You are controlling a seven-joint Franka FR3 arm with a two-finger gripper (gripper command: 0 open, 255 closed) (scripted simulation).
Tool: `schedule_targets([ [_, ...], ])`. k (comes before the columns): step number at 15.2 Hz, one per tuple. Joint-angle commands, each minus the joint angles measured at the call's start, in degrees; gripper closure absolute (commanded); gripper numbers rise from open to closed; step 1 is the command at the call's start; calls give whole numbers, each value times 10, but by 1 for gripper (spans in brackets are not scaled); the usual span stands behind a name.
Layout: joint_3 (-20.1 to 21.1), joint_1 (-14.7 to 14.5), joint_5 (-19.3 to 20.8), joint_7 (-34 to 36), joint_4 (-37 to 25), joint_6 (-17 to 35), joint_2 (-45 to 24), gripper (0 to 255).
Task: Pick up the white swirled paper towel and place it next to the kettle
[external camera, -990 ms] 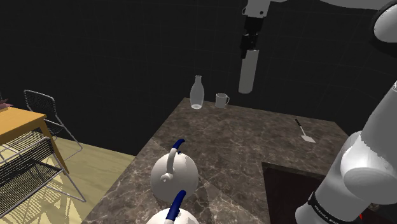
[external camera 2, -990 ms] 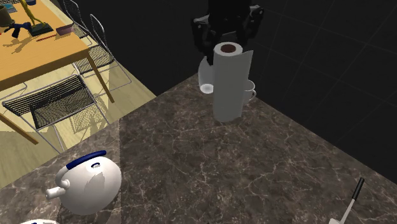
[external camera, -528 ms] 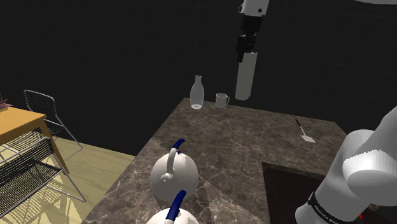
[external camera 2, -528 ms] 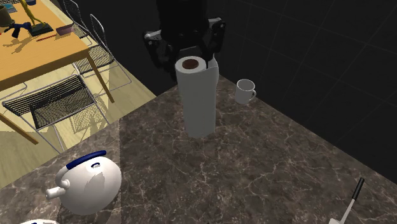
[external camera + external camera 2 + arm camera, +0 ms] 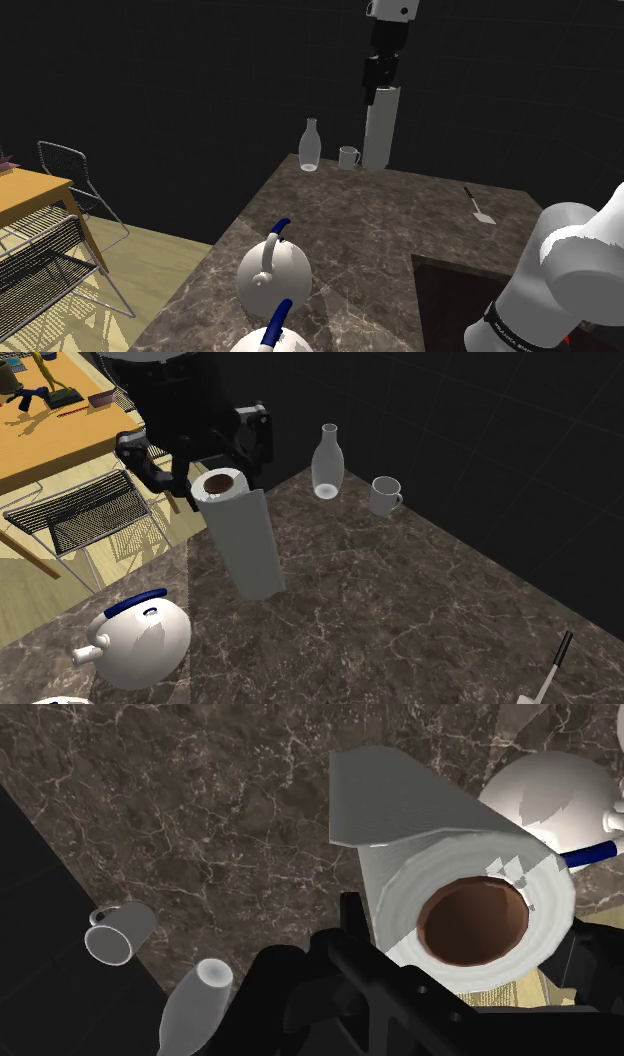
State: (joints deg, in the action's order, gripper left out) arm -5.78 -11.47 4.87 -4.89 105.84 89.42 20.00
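Note:
A white paper towel roll [image 5: 243, 542] with a brown core hangs a little tilted over the dark marble counter [image 5: 400, 602]. My gripper [image 5: 222, 474] is shut on its top end. In the shoulder view the roll [image 5: 380, 125] hangs below the gripper [image 5: 383, 82], over the counter's far part, beside the mug. A white kettle [image 5: 138, 637] with a blue handle stands near the counter's front corner, to the roll's lower left in the second exterior view. In the wrist view the fingers clasp the roll [image 5: 440, 854], and the kettle [image 5: 555, 794] lies just beyond it.
A clear bottle [image 5: 327, 462] and a white mug [image 5: 383, 495] stand at the counter's far edge. A spatula [image 5: 478, 206] lies at the shoulder view's right. A second kettle [image 5: 275, 338] and a sunken sink [image 5: 450, 300] are near the stand. Wire chairs [image 5: 95, 512] and a wooden table [image 5: 60, 427] stand beyond the counter.
The gripper has carried the roll away from the bottle and mug, leftward in the second exterior view toward the kettle. In the shoulder view it has shifted left and down a little.

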Motion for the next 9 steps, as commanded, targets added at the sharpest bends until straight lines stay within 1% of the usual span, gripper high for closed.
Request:
schedule_targets([
  [1, 20, -9, -4, 29, 5, -6, 9, 255],
  [9, 101, -45, -29, 141, 28, -18, 37, 255],
])
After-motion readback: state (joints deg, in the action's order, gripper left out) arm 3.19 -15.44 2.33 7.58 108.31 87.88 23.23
